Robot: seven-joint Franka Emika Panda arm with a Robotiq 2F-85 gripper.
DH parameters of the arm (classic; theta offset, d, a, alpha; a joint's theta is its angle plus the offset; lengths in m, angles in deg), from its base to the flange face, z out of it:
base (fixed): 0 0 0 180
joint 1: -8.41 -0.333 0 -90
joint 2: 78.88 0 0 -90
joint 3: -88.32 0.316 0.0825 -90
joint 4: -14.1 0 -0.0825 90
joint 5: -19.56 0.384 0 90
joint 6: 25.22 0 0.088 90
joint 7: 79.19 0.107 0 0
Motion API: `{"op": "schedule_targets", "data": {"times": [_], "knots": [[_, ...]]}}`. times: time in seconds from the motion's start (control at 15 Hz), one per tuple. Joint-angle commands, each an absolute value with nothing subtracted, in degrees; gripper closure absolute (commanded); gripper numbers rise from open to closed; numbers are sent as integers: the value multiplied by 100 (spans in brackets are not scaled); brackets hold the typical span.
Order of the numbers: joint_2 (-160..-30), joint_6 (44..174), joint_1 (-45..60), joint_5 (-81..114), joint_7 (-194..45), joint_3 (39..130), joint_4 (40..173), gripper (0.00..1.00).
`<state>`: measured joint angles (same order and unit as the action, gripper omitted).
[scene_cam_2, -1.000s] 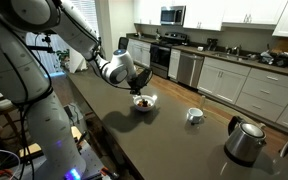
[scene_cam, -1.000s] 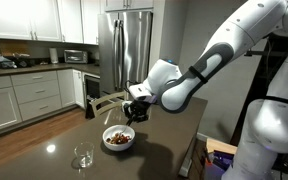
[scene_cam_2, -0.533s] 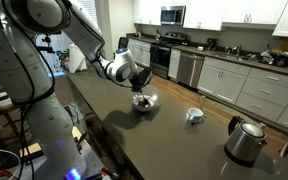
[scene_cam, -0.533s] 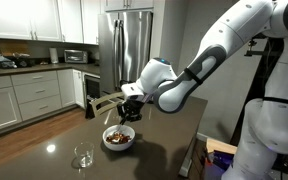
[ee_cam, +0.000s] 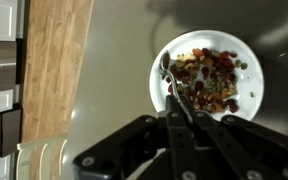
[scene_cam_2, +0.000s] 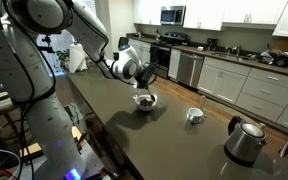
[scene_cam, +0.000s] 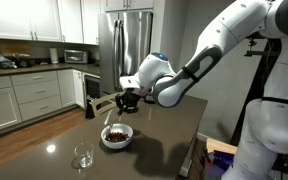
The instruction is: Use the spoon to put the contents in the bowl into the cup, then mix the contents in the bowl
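The white bowl [scene_cam: 117,137] [scene_cam_2: 144,101] stands on the dark counter and holds a heap of brown and reddish contents [ee_cam: 210,75]. In the wrist view its rim [ee_cam: 156,88] lies just beyond the fingers. My gripper [scene_cam: 128,104] [scene_cam_2: 144,80] [ee_cam: 180,118] hovers above the bowl, shut on the slender spoon [ee_cam: 171,78]. The spoon points down, with its tip at the left edge of the contents. The small white cup [scene_cam_2: 194,116] stands apart from the bowl on the same counter. It does not show in the wrist view.
A clear stemless glass [scene_cam: 82,156] stands near the counter's front edge. A metal kettle [scene_cam_2: 246,141] sits nearer the camera than the cup. A wooden floor [ee_cam: 54,70] lies beside the counter. Kitchen cabinets and a fridge [scene_cam: 127,45] stand behind.
My gripper has risen a little from the bowl with the spoon. The bowl has shifted slightly; the cup and the glass have not moved.
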<state>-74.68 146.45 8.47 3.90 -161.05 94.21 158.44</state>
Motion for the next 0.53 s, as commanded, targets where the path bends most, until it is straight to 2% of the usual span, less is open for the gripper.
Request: {"op": "schedule_targets", "data": {"times": [0.0, 0.47], "knots": [[-7521, 14779, 1173, -354, -15432, 9438, 15662, 98], [-7503, 14660, 1540, -1337, -14558, 9410, 15555, 98]]}}
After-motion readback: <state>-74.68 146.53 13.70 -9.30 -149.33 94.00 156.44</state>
